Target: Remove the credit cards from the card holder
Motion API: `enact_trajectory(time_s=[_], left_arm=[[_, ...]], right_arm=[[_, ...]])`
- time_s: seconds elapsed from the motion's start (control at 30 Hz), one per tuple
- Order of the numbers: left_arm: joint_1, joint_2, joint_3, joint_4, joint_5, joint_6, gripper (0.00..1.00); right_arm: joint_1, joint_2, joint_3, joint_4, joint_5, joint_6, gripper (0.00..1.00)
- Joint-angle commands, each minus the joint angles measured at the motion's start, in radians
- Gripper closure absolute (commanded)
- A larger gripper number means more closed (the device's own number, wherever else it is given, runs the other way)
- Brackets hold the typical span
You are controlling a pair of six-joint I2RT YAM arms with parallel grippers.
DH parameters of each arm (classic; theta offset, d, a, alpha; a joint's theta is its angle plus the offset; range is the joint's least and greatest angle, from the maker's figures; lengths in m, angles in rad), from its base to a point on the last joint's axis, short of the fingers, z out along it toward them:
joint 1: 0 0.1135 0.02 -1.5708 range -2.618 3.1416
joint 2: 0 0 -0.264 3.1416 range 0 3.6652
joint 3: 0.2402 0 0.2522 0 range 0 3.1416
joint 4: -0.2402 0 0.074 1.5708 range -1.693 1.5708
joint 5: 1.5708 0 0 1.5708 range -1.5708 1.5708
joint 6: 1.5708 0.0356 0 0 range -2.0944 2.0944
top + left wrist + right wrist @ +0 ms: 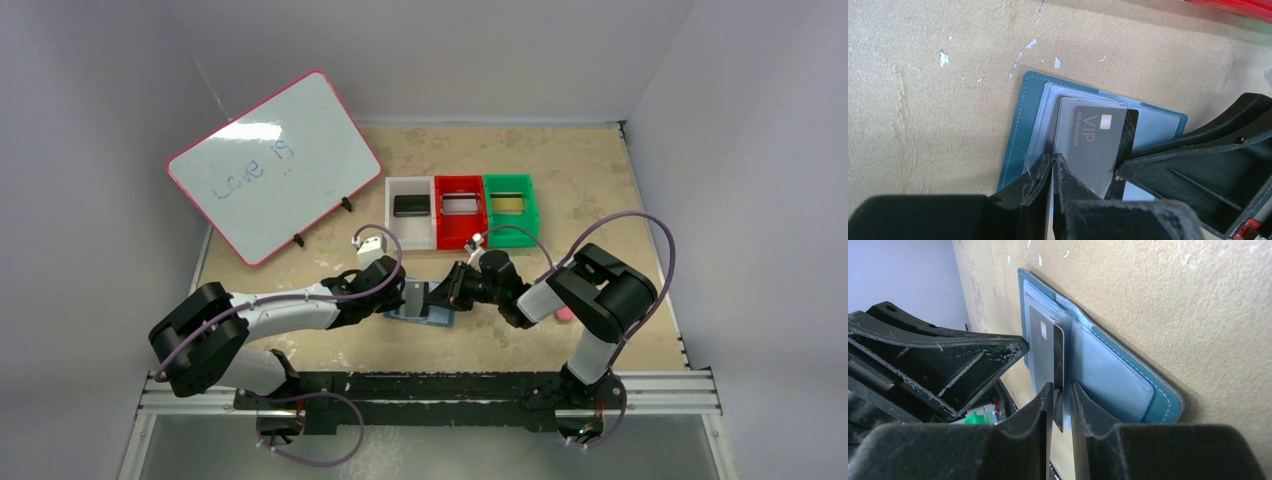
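The slate-blue card holder [440, 318] lies open on the table between my arms, and it also shows in the left wrist view [1020, 125] and in the right wrist view [1118, 370]. A black VIP credit card [1098, 140] sticks partly out of a clear inner sleeve. My left gripper [1053, 162] is shut on the edge of that sleeve at the holder's left half. My right gripper [1060, 390] is slightly open around the free end of the black card [1045, 347], one finger on each side of it. In the top view the left gripper [405, 297] and the right gripper [447, 290] meet over the holder.
Three bins stand behind the holder: white [410, 232] holding a black card, red [460, 232] holding a silvery card, green [510, 222] holding a gold card. A whiteboard [275, 165] leans at the back left. A small pink block [563, 314] lies by the right arm.
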Motion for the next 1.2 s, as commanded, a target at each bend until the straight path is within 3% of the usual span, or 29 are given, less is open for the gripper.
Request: enact_trajectory(time_s=[0.0,0.2,0.4,0.87,1.07,1.17], left_arm=[[0.001,0.004,-0.028,-0.057,0.011,0.037,0.95],[0.001,0.005,-0.024,-0.07,-0.006,0.03,0.95],[0.001,0.005,-0.024,-0.073,-0.014,0.023,0.95],[0.0,-0.083,0.084,-0.106,-0.056,0.024,0.82],[0.001,-0.048,0.088,-0.001,0.117,0.094,0.8],[-0.001,0.018,0.068,0.023,0.172,0.104,0.84]], right_arm=[[-0.003,0.027,0.012,0.088,0.007,0.032,0.78],[-0.004,-0.025,-0.018,0.029,0.05,0.029,1.0],[-0.006,-0.098,-0.03,-0.109,0.096,-0.014,1.0],[-0.007,-0.018,-0.018,-0.069,0.073,-0.012,1.0],[-0.006,-0.037,-0.023,-0.09,0.105,-0.004,1.0],[-0.007,-0.045,-0.027,-0.094,0.11,-0.003,1.0]])
